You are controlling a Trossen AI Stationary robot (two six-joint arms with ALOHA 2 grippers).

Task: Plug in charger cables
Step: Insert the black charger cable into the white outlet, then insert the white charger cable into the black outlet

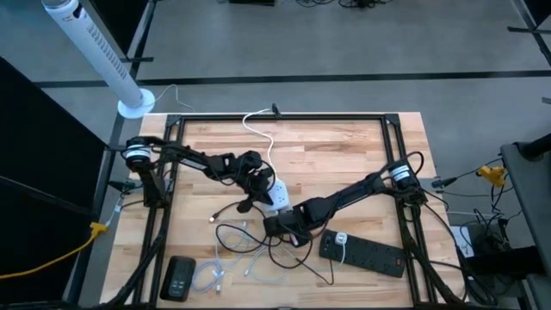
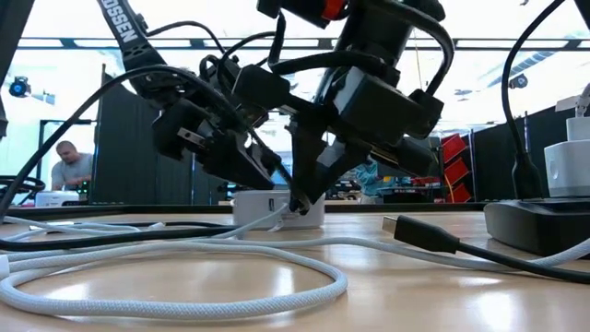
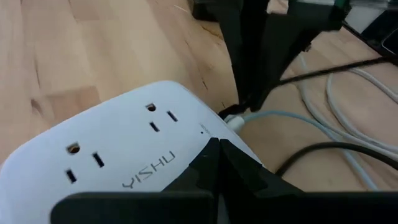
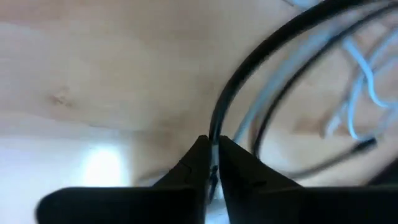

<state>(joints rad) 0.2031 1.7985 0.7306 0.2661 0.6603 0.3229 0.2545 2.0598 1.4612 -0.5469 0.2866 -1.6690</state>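
The white socket cube (image 1: pixel 278 195) sits mid-table, its thick cord (image 1: pixel 258 129) running to the far edge. My left gripper (image 3: pixel 219 148) is shut and rests on the cube's top face. My right gripper (image 4: pixel 212 152) points down at the cube's near side, shut on a charger cable. A white plug (image 3: pixel 234 119) sits at the cube's side wall just under the right fingertips (image 3: pixel 244 102). More black and white charger cables (image 1: pixel 245 254) lie loosely coiled on the wood nearer the front edge. My left gripper presses its shut fingertips on the cube's top face (image 3: pixel 186 146), beside the printed name, slanting down from the table's left. The cube stays flat on the table. My right gripper pinches a thin cable at its fingertips, steeply from above. In the right wrist view a black cable (image 4: pixel 219 118) runs into the gap. Whether it holds that one or the white plug's cable (image 3: pixel 280 116), I cannot tell.
A long black power strip (image 1: pixel 362 252) with a white adapter lies at the front right. A black box (image 1: pixel 179 277) sits at the front left. A black plug end (image 2: pixel 419 232) lies close to the low camera. A person (image 2: pixel 69 168) sits in the room behind.
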